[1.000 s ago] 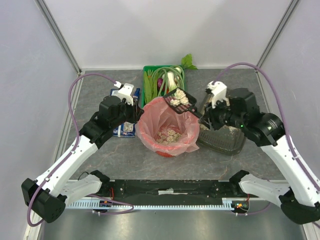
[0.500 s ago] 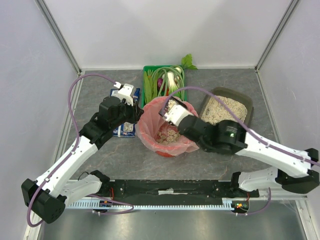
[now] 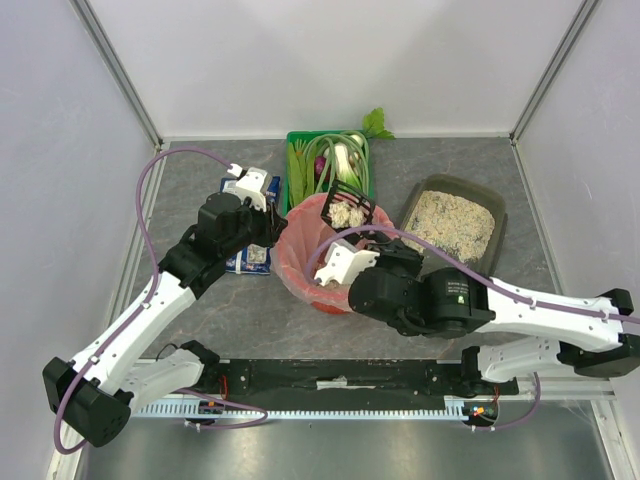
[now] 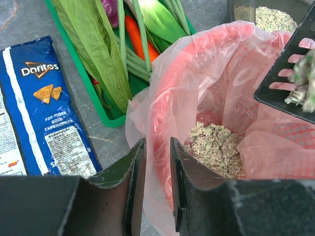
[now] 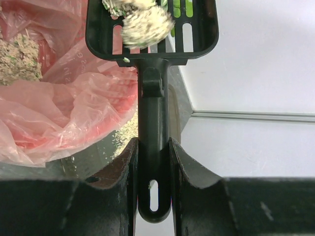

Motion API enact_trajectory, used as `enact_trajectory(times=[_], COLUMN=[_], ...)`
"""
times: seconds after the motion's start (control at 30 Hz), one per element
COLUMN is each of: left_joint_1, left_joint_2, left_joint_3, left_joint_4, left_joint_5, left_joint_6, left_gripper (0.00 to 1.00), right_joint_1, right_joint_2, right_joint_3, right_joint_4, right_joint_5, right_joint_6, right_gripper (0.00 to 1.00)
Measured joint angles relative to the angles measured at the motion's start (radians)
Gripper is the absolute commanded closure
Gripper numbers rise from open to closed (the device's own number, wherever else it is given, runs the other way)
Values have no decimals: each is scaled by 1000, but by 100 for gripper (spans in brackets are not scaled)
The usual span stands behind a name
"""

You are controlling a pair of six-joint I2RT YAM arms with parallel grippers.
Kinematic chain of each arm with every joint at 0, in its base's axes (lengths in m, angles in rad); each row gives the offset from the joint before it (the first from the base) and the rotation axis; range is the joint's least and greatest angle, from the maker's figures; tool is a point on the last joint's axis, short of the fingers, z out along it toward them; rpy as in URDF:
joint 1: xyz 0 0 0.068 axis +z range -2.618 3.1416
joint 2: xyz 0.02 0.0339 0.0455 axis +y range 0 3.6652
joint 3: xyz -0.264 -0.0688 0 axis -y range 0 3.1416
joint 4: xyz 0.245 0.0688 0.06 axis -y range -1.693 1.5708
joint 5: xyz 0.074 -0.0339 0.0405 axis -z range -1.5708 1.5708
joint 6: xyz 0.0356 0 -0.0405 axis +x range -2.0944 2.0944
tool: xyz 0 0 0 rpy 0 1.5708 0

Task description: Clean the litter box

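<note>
The litter box (image 3: 452, 225), a dark tray of beige litter, sits right of the round red bin lined with a pink bag (image 3: 300, 262). Its corner shows at the top right of the left wrist view (image 4: 266, 14). My right gripper (image 3: 368, 240) (image 5: 153, 147) is shut on the handle of a black slotted scoop (image 3: 352, 211) (image 5: 152, 44). The scoop holds pale litter clumps (image 5: 145, 24) over the bin's back rim. Clumped litter (image 4: 216, 147) lies at the bottom of the bag. My left gripper (image 3: 272, 232) (image 4: 157, 162) is part open and empty over the pink bag's left rim (image 4: 157, 113).
A green crate of vegetables (image 3: 328, 160) (image 4: 106, 59) stands right behind the bin. A blue Doritos bag (image 3: 248, 258) (image 4: 44, 108) lies left of the bin, under my left arm. My right arm stretches across the table in front of the bin. Enclosure walls stand on three sides.
My right arm has swung from over the litter box round to the front of the bin, uncovering the box. The scoop stays over the bin with clumps. The left arm has not moved.
</note>
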Motion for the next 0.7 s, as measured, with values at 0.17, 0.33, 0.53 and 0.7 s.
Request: enact_trajectory(times=[0.17,0.33,0.53,0.7], left_joint_1=[0,0,0,0], left_joint_2=[0,0,0,0], left_joint_3=[0,0,0,0], left_joint_4=[0,0,0,0], left_joint_5=[0,0,0,1], left_joint_6=[0,0,0,0], left_gripper=[68,68,68,69], right_joint_1=[42,77,150,194], right_joint_2=[29,78,54,34], right_joint_3=[-29,-82,-135,-165], right_joint_4=[-49,-72,-47,-39], right_joint_5=[50,105,256,331], right_joint_6=[-27,-75,-184,-243], right_gripper=[100,100,100,100])
